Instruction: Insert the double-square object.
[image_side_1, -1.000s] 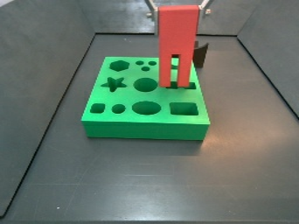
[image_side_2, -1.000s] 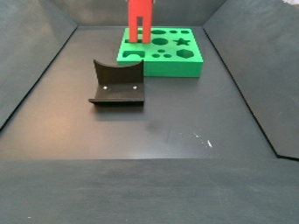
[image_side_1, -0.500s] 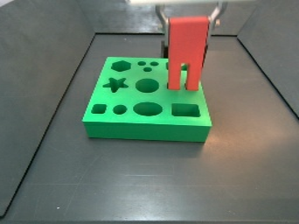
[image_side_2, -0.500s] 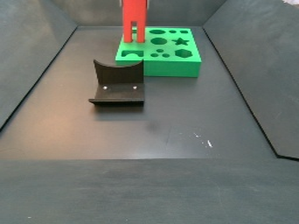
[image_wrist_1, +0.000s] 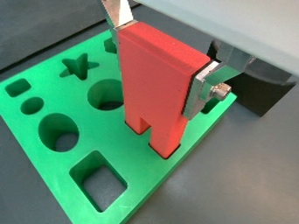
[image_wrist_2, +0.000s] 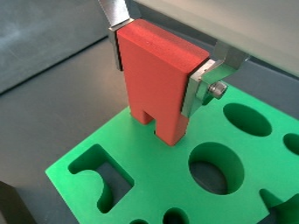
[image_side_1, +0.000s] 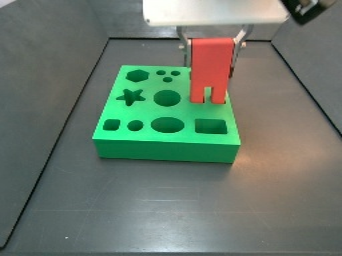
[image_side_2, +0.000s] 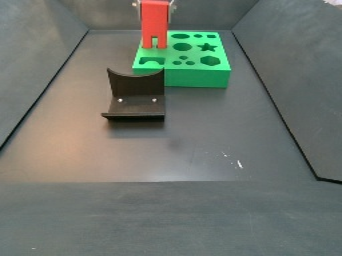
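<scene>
The double-square object (image_side_1: 211, 68) is a tall red block with two legs. It hangs upright in my gripper (image_side_1: 214, 42), whose silver fingers (image_wrist_1: 212, 80) are shut on its upper sides. It also shows in a side view (image_side_2: 155, 25) and in both wrist views (image_wrist_1: 158, 83) (image_wrist_2: 158, 79). Its leg ends are down inside the green block with shaped holes (image_side_1: 147, 135), near that block's far right corner.
The dark fixture (image_side_2: 134, 95) stands on the floor beside the green block (image_side_2: 198, 70) and shows past the block's edge in a wrist view (image_wrist_1: 267, 87). The block's top has a star hole (image_side_1: 131, 97), round holes and a square hole (image_side_1: 211, 126). Dark walls ring the floor.
The gripper has come down with the red object. Its legs have dropped from about the green block's top face down into its holes.
</scene>
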